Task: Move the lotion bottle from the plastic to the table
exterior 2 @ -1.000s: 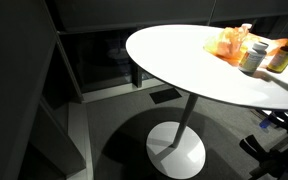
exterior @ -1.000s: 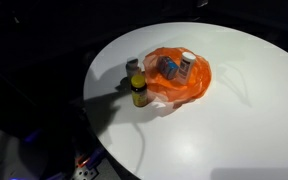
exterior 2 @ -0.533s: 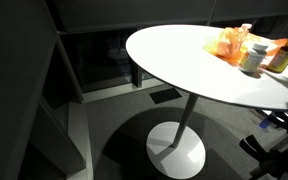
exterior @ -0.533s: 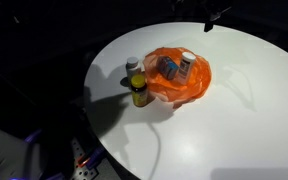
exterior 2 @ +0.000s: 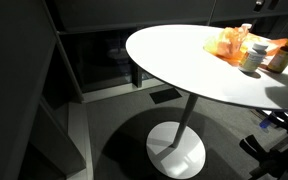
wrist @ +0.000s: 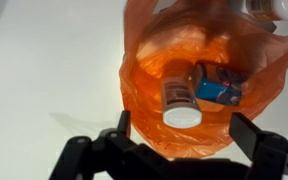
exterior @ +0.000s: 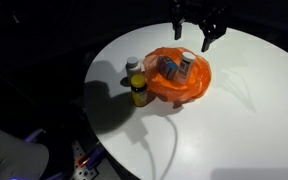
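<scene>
The lotion bottle (wrist: pixel 180 100), grey-labelled with a white cap, lies on the orange plastic bag (wrist: pixel 149 60) beside a blue packet (wrist: pixel 217 92). In an exterior view the bottle (exterior: pixel 187 63) shows on the plastic (exterior: pixel 196 85) near the middle of the round white table (exterior: pixel 234 120). My gripper (exterior: pixel 200 32) hangs above the far edge of the plastic, open and empty. In the wrist view my gripper (wrist: pixel 184 135) stands with its jaws wide apart on either side of the bottle's cap, well above it. In an exterior view the plastic (exterior 2: pixel 227 42) sits at the right.
A dark bottle with a yellow cap (exterior: pixel 139 91) and a grey-capped jar (exterior: pixel 133 66) stand on the table just beside the plastic, toward the table's edge. They also show in an exterior view (exterior 2: pixel 252 55). The table has one central pedestal (exterior 2: pixel 178 140).
My gripper has come into the exterior view from the top and moved down over the far side of the plastic. The bottle and the other things have not moved.
</scene>
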Robot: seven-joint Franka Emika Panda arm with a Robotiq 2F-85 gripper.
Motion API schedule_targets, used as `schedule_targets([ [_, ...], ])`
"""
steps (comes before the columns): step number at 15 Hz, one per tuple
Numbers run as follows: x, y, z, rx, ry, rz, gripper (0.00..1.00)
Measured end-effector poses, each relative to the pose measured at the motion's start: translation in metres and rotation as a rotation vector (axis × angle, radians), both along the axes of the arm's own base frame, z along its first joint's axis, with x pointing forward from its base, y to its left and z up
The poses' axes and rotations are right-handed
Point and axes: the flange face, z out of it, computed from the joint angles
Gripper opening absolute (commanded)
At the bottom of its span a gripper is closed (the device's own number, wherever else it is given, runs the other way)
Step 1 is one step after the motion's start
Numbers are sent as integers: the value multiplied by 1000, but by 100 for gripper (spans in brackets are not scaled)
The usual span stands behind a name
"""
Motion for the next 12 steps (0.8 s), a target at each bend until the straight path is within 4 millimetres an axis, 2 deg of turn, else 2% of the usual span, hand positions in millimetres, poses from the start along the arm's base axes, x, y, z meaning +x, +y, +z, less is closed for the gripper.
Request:
schedule_targets([
  [6,10,-6,-33,5,-2,42,100],
  [11,18,-1,-46,33,-17,82,100],
  [12,19,1,-49,38,-17,87,94],
])
